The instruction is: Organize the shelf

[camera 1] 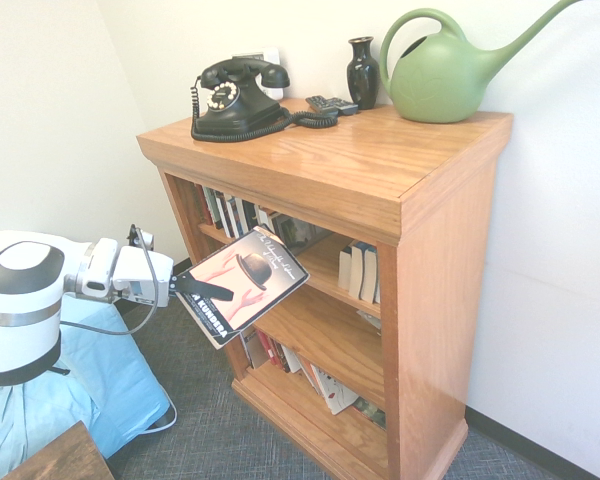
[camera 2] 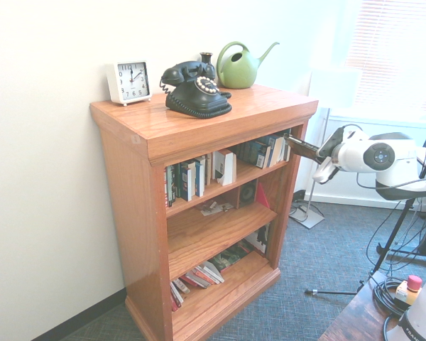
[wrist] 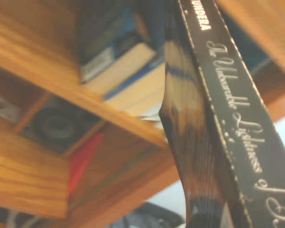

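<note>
The shelf [camera 1: 360,160] is an orange-brown oak bookcase with a thick flat top and three open tiers; it also shows in the second exterior view [camera 2: 199,121]. My gripper [camera 1: 185,285] is shut on the lower edge of a dark paperback book [camera 1: 248,283] with a bowler hat on its cover. It holds the book tilted in the air, just outside the front of the top tier. From the other side the book [camera 2: 302,148] appears edge-on, close to the shelf's right side panel, with the gripper [camera 2: 319,153] behind it. In the wrist view the book's spine [wrist: 237,118] fills the right side.
A black rotary phone [camera 1: 235,98], a dark vase [camera 1: 362,72], a remote [camera 1: 332,104] and a green watering can [camera 1: 445,70] stand on the shelf top, with a white clock [camera 2: 128,82]. Books stand on the top tier [camera 2: 199,176] and lie slumped on the bottom tier [camera 2: 199,277].
</note>
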`<state>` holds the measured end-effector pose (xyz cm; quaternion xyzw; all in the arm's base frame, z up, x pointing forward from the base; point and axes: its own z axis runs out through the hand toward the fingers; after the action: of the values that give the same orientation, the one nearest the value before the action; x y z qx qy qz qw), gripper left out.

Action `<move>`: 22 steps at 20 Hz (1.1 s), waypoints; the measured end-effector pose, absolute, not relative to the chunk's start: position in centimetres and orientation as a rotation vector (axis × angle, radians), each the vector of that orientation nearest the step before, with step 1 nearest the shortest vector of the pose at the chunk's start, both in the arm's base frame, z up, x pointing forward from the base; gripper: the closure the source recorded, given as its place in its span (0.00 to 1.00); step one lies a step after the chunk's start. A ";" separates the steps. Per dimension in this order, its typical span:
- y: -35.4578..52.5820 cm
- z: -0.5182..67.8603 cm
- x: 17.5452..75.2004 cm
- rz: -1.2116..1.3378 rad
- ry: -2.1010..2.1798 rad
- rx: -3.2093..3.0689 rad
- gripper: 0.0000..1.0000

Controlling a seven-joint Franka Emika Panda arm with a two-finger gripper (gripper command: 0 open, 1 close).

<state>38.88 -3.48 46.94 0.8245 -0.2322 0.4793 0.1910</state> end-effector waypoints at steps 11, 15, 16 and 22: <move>0.9 43.3 47.0 1.296 -0.756 2.623 1.00; 1.8 42.8 48.9 1.304 -0.818 2.665 1.00; 1.9 42.8 49.3 1.305 -0.832 2.679 1.00; 2.8 43.1 52.2 1.308 -0.972 2.743 1.00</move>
<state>52.15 2.82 43.13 0.8595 -0.3047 0.4097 -0.0244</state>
